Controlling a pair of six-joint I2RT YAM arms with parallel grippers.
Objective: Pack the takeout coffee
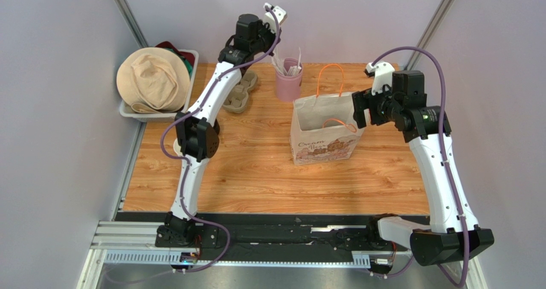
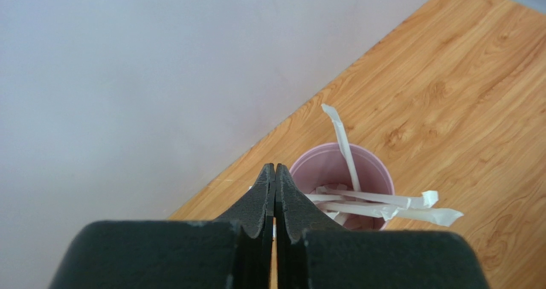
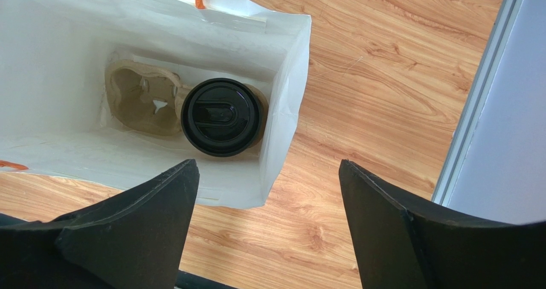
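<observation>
The takeout coffee (image 3: pixel 221 116), capped with a black round lid, stands inside the white paper bag (image 3: pixel 282 78), in a brown pulp carrier (image 3: pixel 138 94). Only a sliver of its brown side shows past the lid. My right gripper (image 3: pixel 268 163) hangs open above the bag's right edge with nothing between its fingers. My left gripper (image 2: pixel 275 167) is shut well above a pink cup (image 2: pixel 368 164) of white sticks. A small white scrap shows beside the fingers (image 2: pixel 256 203), and I cannot tell whether a stick is pinched.
In the top view the bag (image 1: pixel 323 132) stands mid-table with orange handles, and the pink cup (image 1: pixel 289 78) sits behind it. Spare pulp carriers (image 1: pixel 240 92) lie at the back left. A grey bin (image 1: pixel 131 113) with a beige hat sits off the table's left corner.
</observation>
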